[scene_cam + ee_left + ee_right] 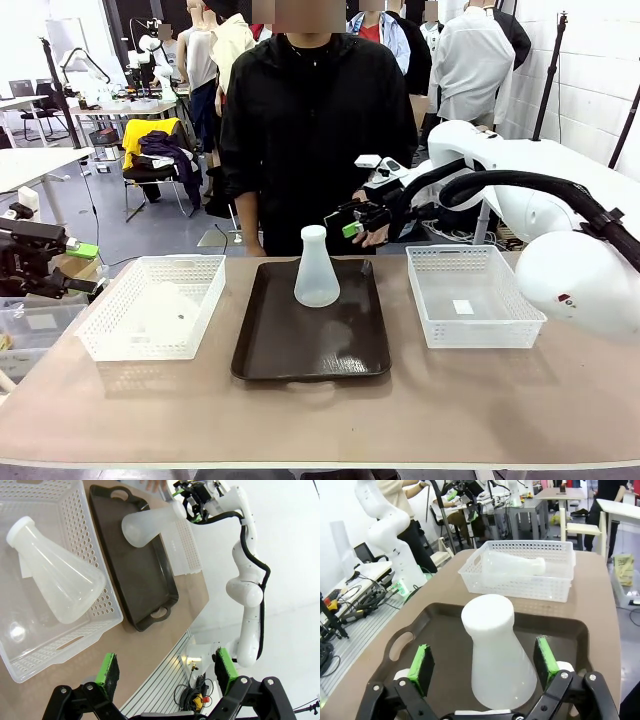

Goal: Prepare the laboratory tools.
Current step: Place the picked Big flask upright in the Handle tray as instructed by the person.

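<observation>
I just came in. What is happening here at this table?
The right tool hangs open close beside an Erlenmeyer flask that stands upright on the dark brown tray, not gripping it. A second flask lies on its side in the white mesh basket on the robot's left. The left tool is open and empty, off the table's left side.

Translucent frosted plastic flask (316, 270), smooth matt walls, second flask (55, 577) same plastic, slightly glossy, tray (310, 345) smooth with dull sheen, baskets (140, 345) white perforated plastic, table (300, 420) matt, smooth
</observation>
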`<action>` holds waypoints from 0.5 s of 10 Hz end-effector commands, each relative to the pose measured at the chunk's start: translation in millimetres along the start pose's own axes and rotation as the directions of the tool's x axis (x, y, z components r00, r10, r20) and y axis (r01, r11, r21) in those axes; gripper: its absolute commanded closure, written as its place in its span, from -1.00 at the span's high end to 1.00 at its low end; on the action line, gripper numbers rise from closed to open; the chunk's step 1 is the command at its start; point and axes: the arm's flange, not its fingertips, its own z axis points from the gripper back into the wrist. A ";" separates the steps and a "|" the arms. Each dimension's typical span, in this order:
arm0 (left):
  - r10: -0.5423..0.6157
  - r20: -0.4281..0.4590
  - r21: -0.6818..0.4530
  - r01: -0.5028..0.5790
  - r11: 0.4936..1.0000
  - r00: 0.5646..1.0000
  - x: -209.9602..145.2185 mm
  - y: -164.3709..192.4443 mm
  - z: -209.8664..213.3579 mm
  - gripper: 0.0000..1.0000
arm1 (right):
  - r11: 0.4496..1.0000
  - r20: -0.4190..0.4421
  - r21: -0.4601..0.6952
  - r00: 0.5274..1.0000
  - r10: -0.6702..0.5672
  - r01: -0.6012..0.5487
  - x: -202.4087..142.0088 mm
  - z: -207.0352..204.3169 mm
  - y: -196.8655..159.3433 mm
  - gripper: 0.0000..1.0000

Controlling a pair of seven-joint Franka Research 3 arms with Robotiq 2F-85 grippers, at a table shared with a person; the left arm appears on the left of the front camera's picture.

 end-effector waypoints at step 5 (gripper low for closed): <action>-0.003 0.005 -0.004 0.003 1.000 1.000 0.3 -1.0 1.6 1.00 | 1.000 -0.001 0.008 1.000 0.009 -0.009 0.8 -6.4 -0.9 1.00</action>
